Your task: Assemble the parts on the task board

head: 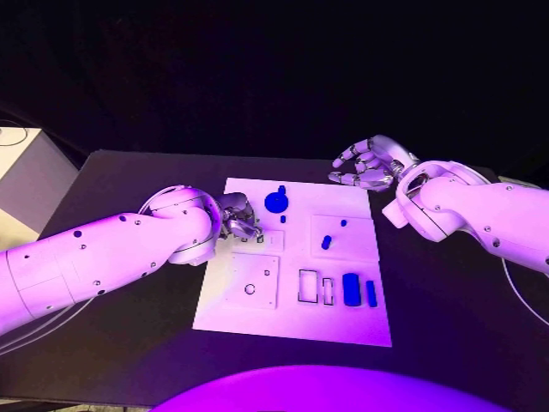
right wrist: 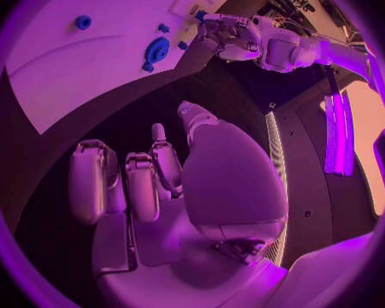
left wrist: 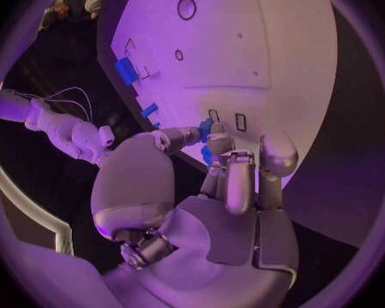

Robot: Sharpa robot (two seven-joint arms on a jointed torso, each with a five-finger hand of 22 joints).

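Assembly partly done on the white rectangular task board [head: 293, 322]
Left hand [left wrist: 212, 159] pinches a small blue part [left wrist: 206, 129] at its fingertips; right hand [head: 364, 163], loosely curled, holds nothing; several parts still unplaced

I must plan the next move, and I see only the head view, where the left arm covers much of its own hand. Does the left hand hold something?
Observer: Yes. In the left wrist view the left hand pinches a small blue part between thumb and fingers.
Operator: Where is this part relative to the board?
Observer: It is over the task board, close to two small rectangular outlines drawn there.
Operator: And the palm of the right hand?
Observer: In the right wrist view the right hand holds nothing. It is over the black table, beside the board.
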